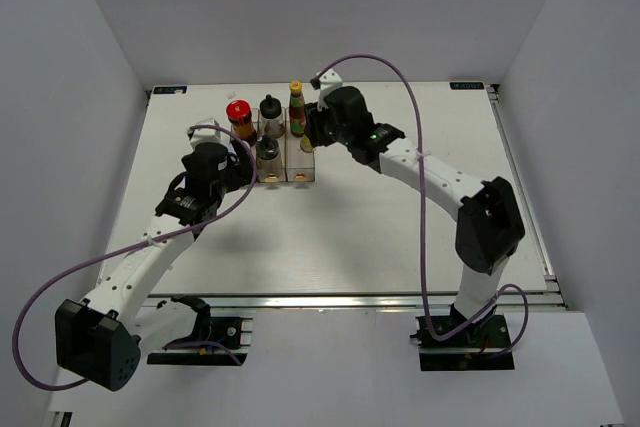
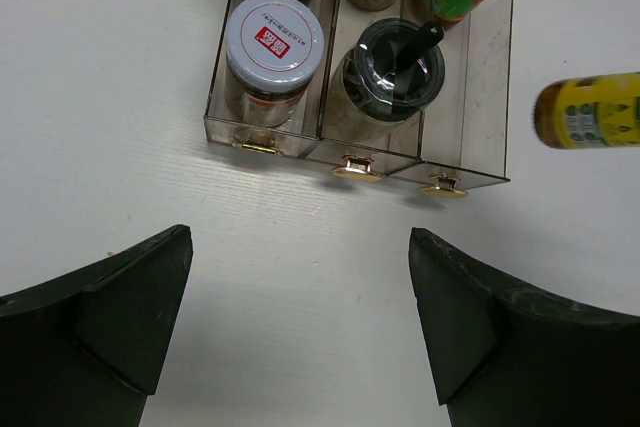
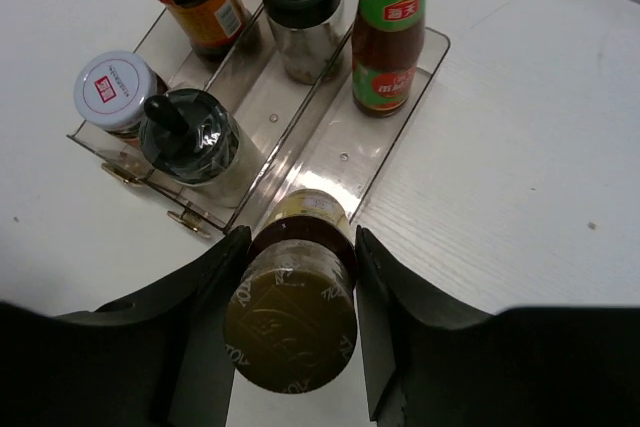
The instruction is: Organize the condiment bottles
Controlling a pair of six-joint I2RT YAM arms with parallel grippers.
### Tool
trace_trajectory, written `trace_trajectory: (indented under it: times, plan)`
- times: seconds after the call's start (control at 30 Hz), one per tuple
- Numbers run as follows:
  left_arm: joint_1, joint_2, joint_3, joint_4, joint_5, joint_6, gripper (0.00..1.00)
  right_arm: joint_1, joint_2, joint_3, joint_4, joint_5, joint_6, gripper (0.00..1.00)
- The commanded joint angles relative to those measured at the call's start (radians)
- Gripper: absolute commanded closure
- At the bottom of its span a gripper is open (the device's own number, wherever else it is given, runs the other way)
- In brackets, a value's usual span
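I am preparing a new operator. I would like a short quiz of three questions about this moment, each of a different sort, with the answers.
1. True or false: the left gripper holds a bottle.
2. Which slot of the clear rack, counted as in the top view, has its front place free? A) left B) middle C) right
3. Count: how many bottles stand in the rack, leaving out the tan-capped bottle held in the right gripper?

Key: 1 false, it is open and empty. 2 C. 3 five.
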Motion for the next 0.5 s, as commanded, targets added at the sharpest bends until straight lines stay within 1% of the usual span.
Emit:
trace_trajectory:
  times: [0.0,0.27,0.33,0.47]
  plan:
    - [-0.002,-0.036,0.0,-0.007,-0.018,-0.003,0.02,0.019,0.053,0.104,0.05,0.015,-0.015,0.88]
    - [-0.002,-0.046,-0.008,-0.006,-0.02,-0.002,0.02,0.045,0.217,0.207,0.022,0.002,-0.024,0.88]
    - [-0.002,-0.048,-0.009,-0.006,-0.021,-0.003,0.02,0.052,0.243,0.237,-0.002,0.027,-0.024,0.88]
    - [-0.002,-0.049,-0.011,-0.009,-0.021,-0.002,0.02,0.064,0.288,0.247,-0.016,0.082,-0.029,0.87]
